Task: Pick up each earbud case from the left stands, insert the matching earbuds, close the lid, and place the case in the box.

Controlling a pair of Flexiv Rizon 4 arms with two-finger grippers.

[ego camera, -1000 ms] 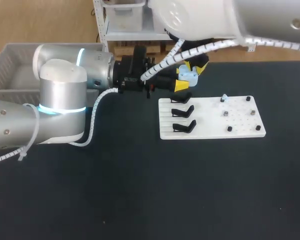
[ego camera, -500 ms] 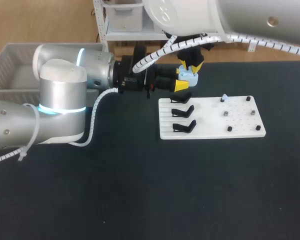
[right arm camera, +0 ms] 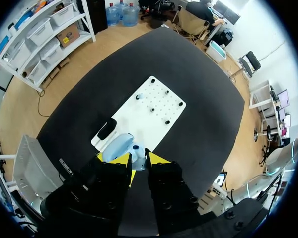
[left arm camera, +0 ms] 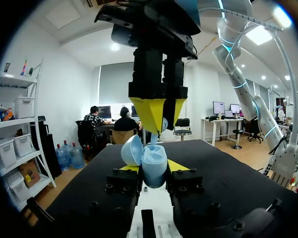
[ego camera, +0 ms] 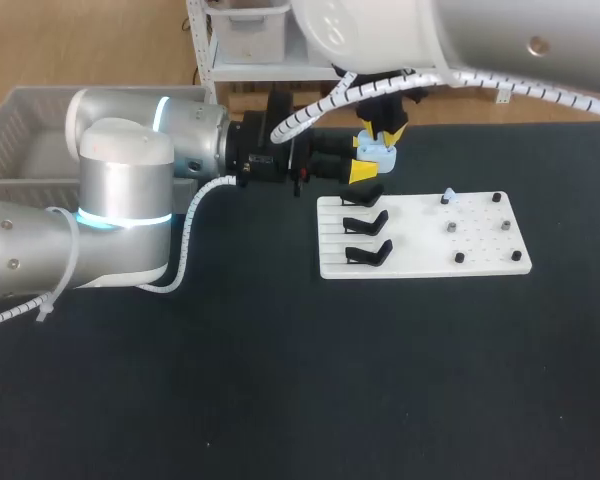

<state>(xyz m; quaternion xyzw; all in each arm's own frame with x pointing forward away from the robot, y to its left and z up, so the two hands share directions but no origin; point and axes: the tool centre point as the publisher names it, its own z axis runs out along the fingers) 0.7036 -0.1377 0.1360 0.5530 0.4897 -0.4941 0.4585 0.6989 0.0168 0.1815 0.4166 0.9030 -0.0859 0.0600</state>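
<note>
Our left gripper (left arm camera: 154,167) clamps the open case (left arm camera: 154,158) upright, just past the board's (ego camera: 425,235) stands, lid tipped aside. Our right gripper (left arm camera: 157,119) hangs straight above it, pinching an earbud (left arm camera: 161,125). The cavity lies directly beneath, so the drop looks purely vertical.

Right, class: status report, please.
Left fingers shut on case, lid open. Right fingers shut on earbud, right above case. Nothing in the way.
</note>
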